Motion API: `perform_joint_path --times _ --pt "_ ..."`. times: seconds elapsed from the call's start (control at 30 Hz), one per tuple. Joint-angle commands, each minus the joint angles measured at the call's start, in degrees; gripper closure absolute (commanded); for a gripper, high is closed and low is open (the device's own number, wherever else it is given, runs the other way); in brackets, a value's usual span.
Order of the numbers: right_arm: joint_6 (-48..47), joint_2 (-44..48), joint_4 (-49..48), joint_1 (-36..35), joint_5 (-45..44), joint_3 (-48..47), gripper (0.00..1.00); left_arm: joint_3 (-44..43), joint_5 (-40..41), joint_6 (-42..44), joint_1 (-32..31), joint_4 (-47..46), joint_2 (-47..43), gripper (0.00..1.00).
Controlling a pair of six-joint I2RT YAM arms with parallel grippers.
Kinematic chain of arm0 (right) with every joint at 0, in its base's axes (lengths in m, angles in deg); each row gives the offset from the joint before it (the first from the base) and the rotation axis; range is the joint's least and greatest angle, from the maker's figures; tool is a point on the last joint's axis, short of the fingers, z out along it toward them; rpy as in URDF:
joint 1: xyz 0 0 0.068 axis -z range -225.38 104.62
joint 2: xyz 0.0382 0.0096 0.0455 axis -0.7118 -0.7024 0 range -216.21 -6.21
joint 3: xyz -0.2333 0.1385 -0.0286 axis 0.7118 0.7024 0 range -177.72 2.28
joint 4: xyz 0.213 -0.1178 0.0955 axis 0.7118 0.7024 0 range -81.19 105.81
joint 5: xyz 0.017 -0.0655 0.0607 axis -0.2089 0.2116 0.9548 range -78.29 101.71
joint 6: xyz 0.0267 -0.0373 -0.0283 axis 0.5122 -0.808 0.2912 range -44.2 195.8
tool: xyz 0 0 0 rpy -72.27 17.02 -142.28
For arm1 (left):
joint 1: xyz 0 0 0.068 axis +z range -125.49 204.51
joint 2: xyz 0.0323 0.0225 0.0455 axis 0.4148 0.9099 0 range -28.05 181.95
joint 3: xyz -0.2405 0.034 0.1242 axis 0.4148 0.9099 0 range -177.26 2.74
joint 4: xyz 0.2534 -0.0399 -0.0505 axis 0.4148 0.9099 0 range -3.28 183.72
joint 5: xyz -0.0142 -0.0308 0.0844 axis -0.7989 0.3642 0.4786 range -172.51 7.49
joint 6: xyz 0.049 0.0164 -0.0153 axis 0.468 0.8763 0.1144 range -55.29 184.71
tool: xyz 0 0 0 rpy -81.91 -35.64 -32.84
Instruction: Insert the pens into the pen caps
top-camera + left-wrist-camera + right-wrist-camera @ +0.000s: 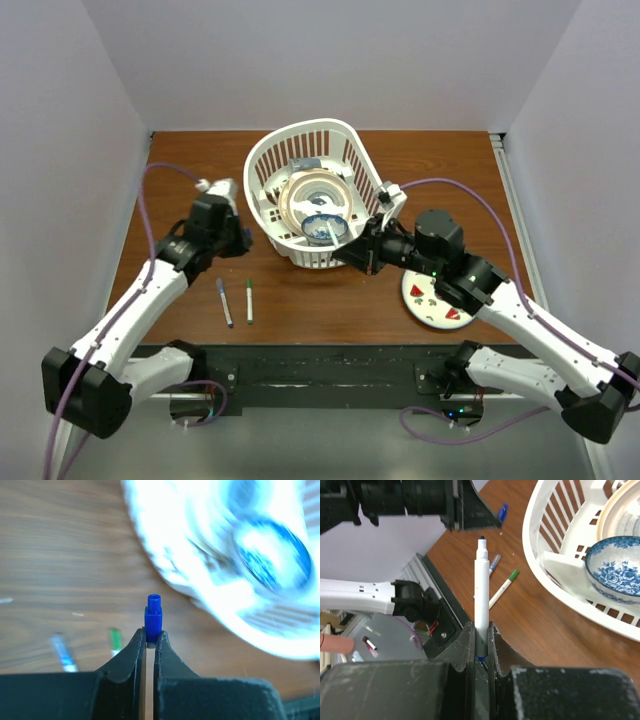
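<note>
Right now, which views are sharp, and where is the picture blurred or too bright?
Left wrist: the blue cap in the left gripper is sharp, while the white basket behind it is overexposed and blurred, and the green-tipped pen is out of focus. Right wrist: the white pen in the right gripper is crisp. Top external: evenly lit, sharp, no glare.
</note>
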Motion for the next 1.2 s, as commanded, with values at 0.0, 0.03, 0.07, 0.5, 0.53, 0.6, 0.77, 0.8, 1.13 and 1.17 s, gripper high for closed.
perform_joint_path --times 0.0,0.03,0.07,0.5,0.53,0.6,0.77,0.8,1.13,1.17 --pt "1.9 4.0 1.9 -0.2 -6.1 -3.6 1.00 -5.2 3.9 3.4 -14.3 8.7 1.9 1.00" --pt "1.8 4.8 3.2 -0.2 -7.0 -3.9 1.00 -5.5 5.8 3.2 -16.5 9.2 2.2 1.00" --pt "1.9 5.5 3.9 -0.2 -7.8 -4.1 1.00 -5.8 5.6 3.7 -18.3 9.6 2.2 1.00" --pt "3.8 12.3 7.7 -0.2 -14.4 -5.7 1.00 -8.8 13.1 13.7 -43.7 15.9 16.1 1.00" --pt "3.9 12.5 7.7 -0.2 -14.9 -5.6 1.00 -10.3 14.3 16.2 -44.4 16.7 20.2 1.00" --pt "4.0 12.9 8.1 -0.2 -15.3 -5.6 1.00 -10.6 16.9 19.3 -46.3 15.9 23.9 1.00" --pt "3.0 14.0 9.5 -0.3 -16.5 -6.0 1.00 -12.5 12.8 28.0 -46.7 12.4 32.5 1.00" --pt "2.8 14.6 9.8 -0.2 -16.9 -6.1 1.00 -12.5 11.1 28.8 -46.7 11.5 32.9 1.00" --pt "1.2 17.5 11.1 -0.2 -20.6 -6.0 1.00 -9.7 8.2 31.2 -45.3 6.7 34.3 0.84" --pt "1.2 17.6 11.1 -0.2 -20.6 -6.1 1.00 -9.3 8.0 31.1 -45.2 6.7 34.4 0.83"
